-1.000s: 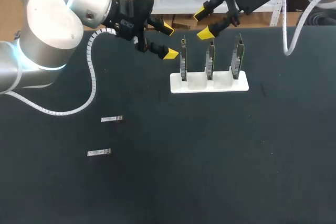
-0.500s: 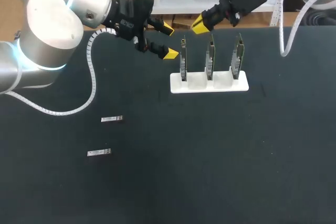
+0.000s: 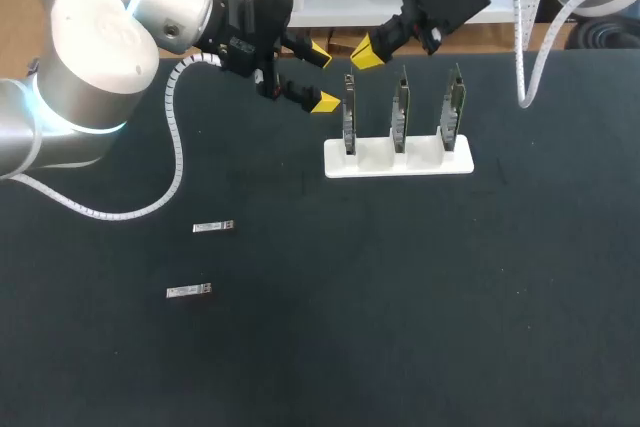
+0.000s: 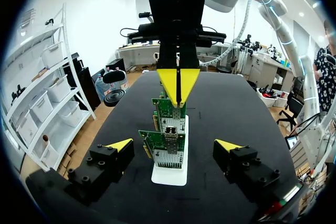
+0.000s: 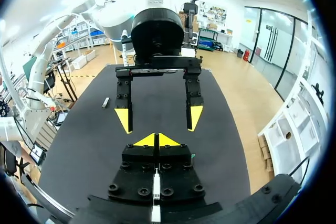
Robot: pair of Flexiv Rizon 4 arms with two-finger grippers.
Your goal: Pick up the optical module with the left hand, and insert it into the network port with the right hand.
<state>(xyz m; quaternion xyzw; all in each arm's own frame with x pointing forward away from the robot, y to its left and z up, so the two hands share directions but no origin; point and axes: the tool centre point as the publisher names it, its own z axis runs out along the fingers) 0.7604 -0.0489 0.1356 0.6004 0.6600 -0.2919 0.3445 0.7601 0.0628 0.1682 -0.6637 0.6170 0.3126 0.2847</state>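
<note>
Two small silver optical modules (image 3: 213, 227) (image 3: 189, 291) lie on the black table (image 3: 400, 297) at the left, well away from both grippers. One module (image 5: 105, 102) shows in the right wrist view, beside my left arm. Three green network cards (image 3: 400, 112) stand upright in a white holder (image 3: 398, 158) at the back middle. My left gripper (image 3: 321, 77) (image 4: 175, 145) hangs open and empty just left of the cards, facing them (image 4: 169, 145). My right gripper (image 3: 365, 52) (image 5: 156, 140) is shut with nothing seen between its tips, above the cards' left end, facing the left gripper (image 5: 159, 118).
The white holder (image 4: 169, 174) sits directly ahead of the left gripper, with the right gripper (image 4: 178, 80) hanging over the nearest card. The table's far edge (image 3: 500, 50) runs just behind the cards.
My right gripper has shut and moved left along the back of the table, toward the left gripper. The left arm and the modules have not moved.
</note>
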